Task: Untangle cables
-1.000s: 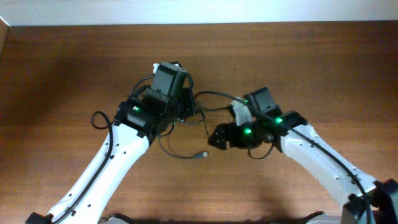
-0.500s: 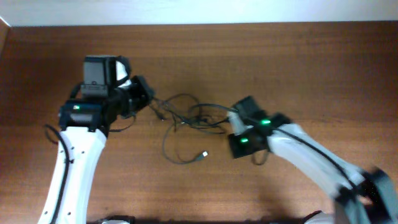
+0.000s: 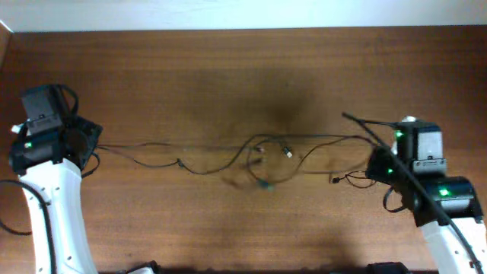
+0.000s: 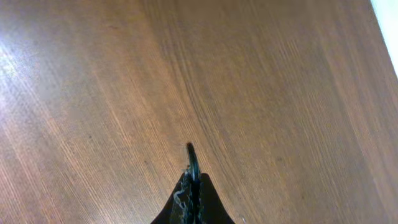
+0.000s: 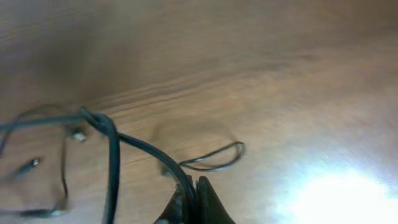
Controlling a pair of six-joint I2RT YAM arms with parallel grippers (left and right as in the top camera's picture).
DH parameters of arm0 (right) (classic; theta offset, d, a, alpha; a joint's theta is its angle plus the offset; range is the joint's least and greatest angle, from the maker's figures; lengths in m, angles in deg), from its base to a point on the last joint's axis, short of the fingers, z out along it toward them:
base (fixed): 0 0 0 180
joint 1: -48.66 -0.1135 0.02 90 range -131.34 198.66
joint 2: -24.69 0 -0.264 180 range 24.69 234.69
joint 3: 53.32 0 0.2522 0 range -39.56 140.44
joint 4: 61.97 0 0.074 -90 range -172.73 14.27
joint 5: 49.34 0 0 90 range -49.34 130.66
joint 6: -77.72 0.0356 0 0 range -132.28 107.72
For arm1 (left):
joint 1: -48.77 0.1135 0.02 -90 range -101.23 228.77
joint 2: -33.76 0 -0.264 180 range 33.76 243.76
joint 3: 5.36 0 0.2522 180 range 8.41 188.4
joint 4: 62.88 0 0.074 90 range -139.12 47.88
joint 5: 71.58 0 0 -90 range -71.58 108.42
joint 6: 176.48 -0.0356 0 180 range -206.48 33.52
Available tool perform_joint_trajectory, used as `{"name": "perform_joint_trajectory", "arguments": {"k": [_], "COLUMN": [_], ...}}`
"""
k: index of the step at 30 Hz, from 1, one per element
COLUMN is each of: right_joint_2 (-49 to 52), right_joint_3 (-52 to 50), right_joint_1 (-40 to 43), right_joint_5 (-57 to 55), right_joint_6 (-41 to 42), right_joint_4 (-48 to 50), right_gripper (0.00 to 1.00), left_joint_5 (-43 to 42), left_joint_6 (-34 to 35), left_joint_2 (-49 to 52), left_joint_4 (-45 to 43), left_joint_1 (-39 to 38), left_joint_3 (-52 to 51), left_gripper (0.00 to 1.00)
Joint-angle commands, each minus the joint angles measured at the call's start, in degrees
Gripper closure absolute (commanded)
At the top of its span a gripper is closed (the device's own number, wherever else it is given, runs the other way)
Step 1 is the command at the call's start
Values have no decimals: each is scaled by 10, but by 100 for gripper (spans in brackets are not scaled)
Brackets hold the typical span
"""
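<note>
Thin black cables [image 3: 190, 148] stretch in a long line across the wooden table, with a small tangle of loops and pale plug ends [image 3: 262, 156] at the middle. At the far left, my left gripper [image 3: 90, 142] is shut on one cable end. The left wrist view shows a short black stub [image 4: 191, 154] poking out past that gripper's [image 4: 193, 180] tips. At the right, my right gripper [image 3: 375, 164] is shut on another cable [image 5: 143, 146], which runs left from its tips [image 5: 194, 186] to a knot [image 5: 99, 119]. A thin loop [image 5: 214, 158] lies just ahead.
The brown wooden table [image 3: 243, 68] ends at a pale wall strip along the back [image 3: 243, 11]. A thicker black arm cable [image 3: 365, 125] crosses above the right wrist. Small plug ends [image 5: 78, 134] lie to the left in the right wrist view.
Both arms have swung apart, the left to the far left and the right to the right. The right gripper has shut on a cable. The bunched cables are now drawn out into a line.
</note>
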Motion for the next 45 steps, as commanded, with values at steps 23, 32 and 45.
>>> {"name": "perform_joint_trajectory", "arguments": {"k": [23,32,45], "right_joint_2": [93,93,93], "right_joint_3": [3,3,3], "right_joint_1": [-37,-37,-37], "right_joint_5": [247,224,224], "right_joint_6": [-64,-65,-65], "right_joint_4": [70,55,44], "right_gripper": [96,96,96], "left_joint_5": [-500,-320,-330], "left_joint_6": [-578,-612,-419], "left_joint_2": [93,154,263], "left_joint_4": [-118,-370,-560], "left_joint_1": [-376,-577,-618], "left_joint_3": [4,-130,-125], "left_gripper": [1,1,100]}}
